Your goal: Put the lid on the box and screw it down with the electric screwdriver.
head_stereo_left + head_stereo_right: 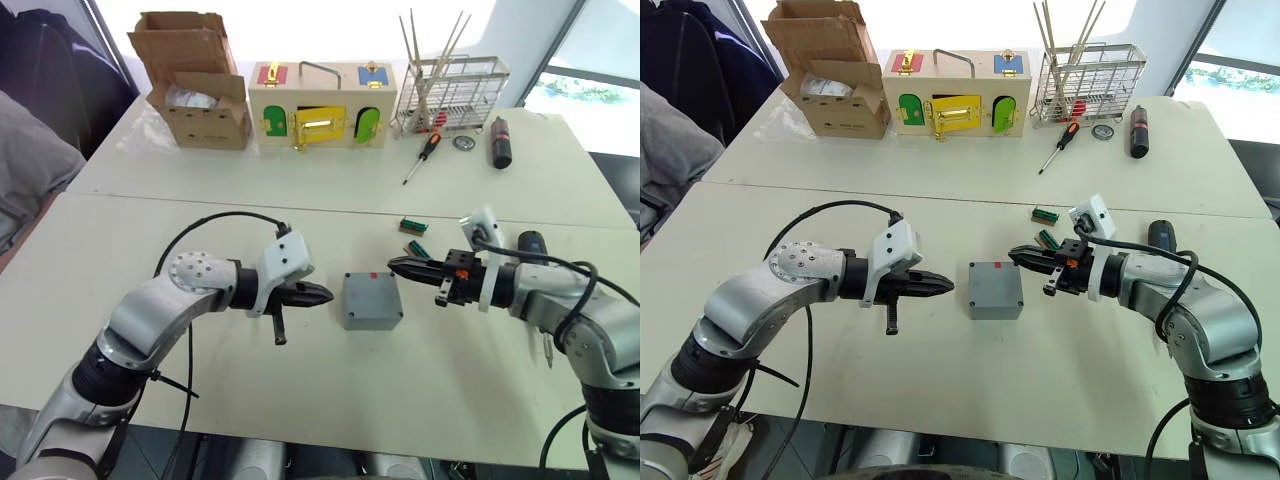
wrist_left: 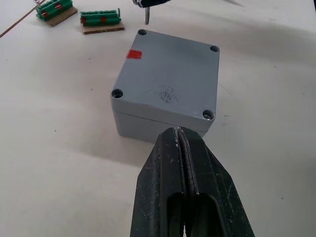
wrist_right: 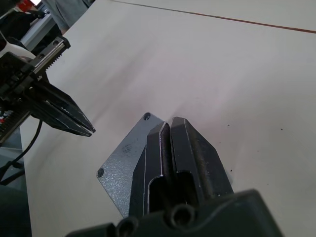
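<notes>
Lid [image 2: 167, 79] is sitting rigid and light on the box [image 2: 148, 126], both grippers [image 1: 318, 294] [image 1: 403, 267] pinched empty; screwdriver [image 1: 530, 243] wanting mid-barrel grip

Right gripper [image 3: 170, 129], fingers pressed together, hides most of the lid [image 3: 121, 165] in the right wrist view; two corner screw holes remain visible. Electric screwdriver [image 1: 531, 243], right of the box [image 1: 372, 301], lies mostly behind the right arm. Carton [image 1: 195, 80] contents indistinct. Whether screws occupy the lid's holes cannot be told.
</notes>
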`<action>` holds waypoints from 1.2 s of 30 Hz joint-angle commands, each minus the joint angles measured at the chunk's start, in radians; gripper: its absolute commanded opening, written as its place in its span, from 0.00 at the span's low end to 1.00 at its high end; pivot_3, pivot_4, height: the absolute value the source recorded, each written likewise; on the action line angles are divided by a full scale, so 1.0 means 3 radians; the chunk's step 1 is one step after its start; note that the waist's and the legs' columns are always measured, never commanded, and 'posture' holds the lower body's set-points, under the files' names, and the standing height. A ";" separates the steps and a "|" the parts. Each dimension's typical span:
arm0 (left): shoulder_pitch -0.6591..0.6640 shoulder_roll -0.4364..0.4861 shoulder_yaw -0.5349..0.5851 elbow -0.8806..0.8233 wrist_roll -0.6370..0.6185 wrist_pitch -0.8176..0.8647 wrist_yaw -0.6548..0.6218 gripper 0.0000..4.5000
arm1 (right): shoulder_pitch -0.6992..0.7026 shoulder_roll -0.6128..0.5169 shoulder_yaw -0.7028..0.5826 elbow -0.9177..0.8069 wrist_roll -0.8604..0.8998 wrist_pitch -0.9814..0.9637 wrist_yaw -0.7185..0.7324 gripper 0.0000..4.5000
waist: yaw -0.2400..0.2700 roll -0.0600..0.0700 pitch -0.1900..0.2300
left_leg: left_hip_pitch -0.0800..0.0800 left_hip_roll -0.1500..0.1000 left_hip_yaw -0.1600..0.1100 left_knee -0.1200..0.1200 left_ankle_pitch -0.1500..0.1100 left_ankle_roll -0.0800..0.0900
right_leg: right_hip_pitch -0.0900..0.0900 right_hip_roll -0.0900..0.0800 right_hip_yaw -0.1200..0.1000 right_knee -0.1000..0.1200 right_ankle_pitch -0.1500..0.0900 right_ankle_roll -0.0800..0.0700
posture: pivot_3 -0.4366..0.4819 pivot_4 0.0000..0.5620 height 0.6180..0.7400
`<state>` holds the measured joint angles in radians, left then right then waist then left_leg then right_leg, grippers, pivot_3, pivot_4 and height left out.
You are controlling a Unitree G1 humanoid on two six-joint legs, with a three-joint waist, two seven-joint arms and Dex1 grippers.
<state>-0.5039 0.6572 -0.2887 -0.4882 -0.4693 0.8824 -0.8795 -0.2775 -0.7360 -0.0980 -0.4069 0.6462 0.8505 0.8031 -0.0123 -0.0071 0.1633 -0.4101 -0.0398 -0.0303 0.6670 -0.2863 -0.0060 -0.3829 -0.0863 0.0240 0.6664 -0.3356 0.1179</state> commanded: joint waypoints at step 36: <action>-0.0062 -0.0028 0.0022 -0.0116 -0.0060 -0.0002 0.0087 0.00 | -0.0011 -0.0099 0.0130 0.0150 -0.0339 -0.0335 0.0158 0.62 | 0.0000 0.0000 0.0000 | 0.0000 0.0000 0.0000 0.0000 0.0000 0.0000 | 0.0000 0.0000 0.0000 0.0000 0.0000 0.0000 | 0.48 0.27 1.00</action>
<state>-0.5064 0.6484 -0.2886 -0.4976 -0.4836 0.8902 -0.8489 -0.2771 -0.7502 -0.0363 -0.3491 0.5405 0.7631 0.8425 -0.0123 -0.0071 0.1633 -0.4101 -0.0398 -0.0303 0.6671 -0.2863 -0.0061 -0.3829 -0.0863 0.0239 0.6664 -0.3356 0.1179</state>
